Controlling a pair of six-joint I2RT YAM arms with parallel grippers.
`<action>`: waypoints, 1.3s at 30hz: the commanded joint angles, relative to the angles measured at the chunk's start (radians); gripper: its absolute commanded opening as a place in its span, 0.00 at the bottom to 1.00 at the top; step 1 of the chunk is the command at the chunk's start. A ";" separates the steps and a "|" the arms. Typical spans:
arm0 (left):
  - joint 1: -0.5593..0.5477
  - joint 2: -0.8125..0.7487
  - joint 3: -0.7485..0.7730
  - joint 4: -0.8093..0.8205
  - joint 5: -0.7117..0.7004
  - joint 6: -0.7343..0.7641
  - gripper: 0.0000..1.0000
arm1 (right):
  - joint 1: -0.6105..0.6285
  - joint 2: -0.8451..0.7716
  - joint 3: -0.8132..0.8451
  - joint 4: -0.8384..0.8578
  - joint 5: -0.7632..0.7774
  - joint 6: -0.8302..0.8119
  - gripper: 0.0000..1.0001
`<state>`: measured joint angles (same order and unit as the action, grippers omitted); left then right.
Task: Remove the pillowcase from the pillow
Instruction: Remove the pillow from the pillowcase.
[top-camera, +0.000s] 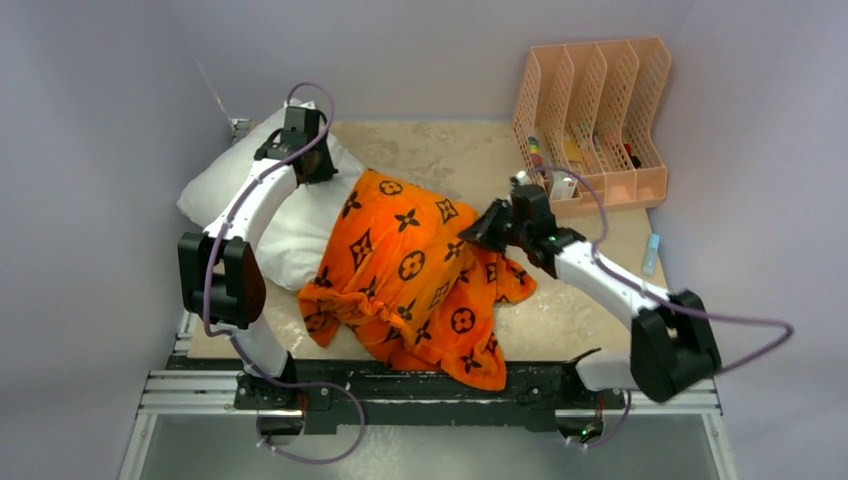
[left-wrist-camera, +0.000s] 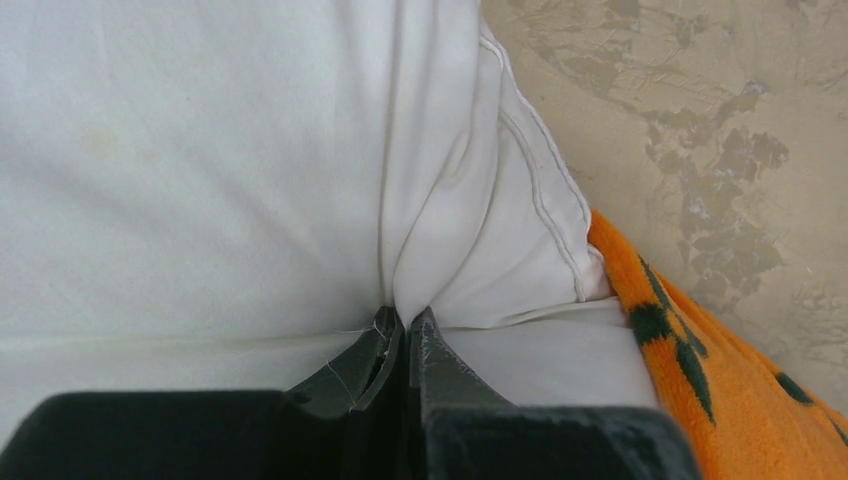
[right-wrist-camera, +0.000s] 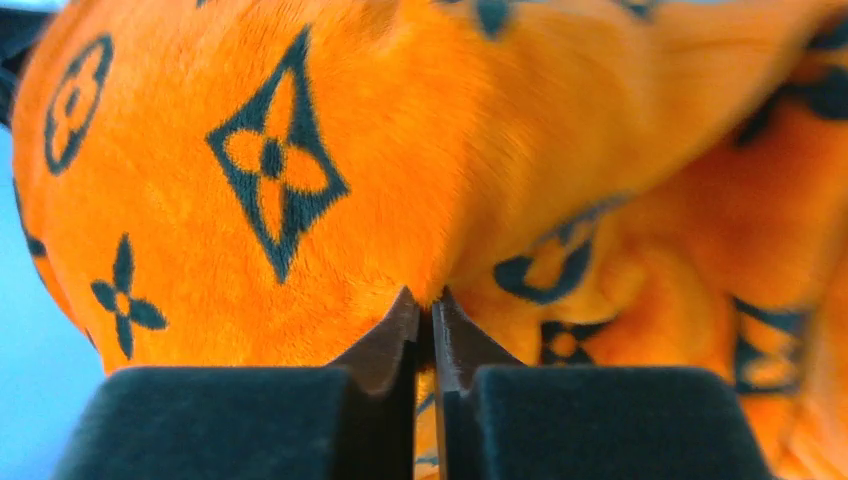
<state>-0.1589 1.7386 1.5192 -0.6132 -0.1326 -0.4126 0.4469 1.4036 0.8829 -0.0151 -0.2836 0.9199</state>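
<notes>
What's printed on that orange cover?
Black flower, diamond and circle motifs on the bright orange pillowcase; the right wrist view shows them best.

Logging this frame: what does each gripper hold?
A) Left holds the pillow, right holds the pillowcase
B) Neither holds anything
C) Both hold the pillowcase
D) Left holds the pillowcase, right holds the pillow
A: the left wrist view shows the left gripper shut on a fold of the white pillow, and the right wrist view shows the right gripper shut on the orange pillowcase.
</notes>
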 joint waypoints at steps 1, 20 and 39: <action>0.012 -0.022 -0.051 -0.137 -0.077 -0.017 0.00 | -0.139 -0.245 -0.226 0.018 0.313 0.041 0.00; 0.044 -0.067 -0.127 -0.071 -0.018 -0.027 0.00 | 0.073 -0.125 0.292 -0.211 0.055 -0.354 0.64; 0.049 -0.155 -0.232 -0.013 -0.044 -0.102 0.00 | 0.445 0.313 0.616 -0.540 0.833 -0.411 0.00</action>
<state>-0.1333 1.5929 1.3262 -0.4641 -0.0990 -0.5282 0.9569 1.9007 1.7138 -0.4011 0.3161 0.4839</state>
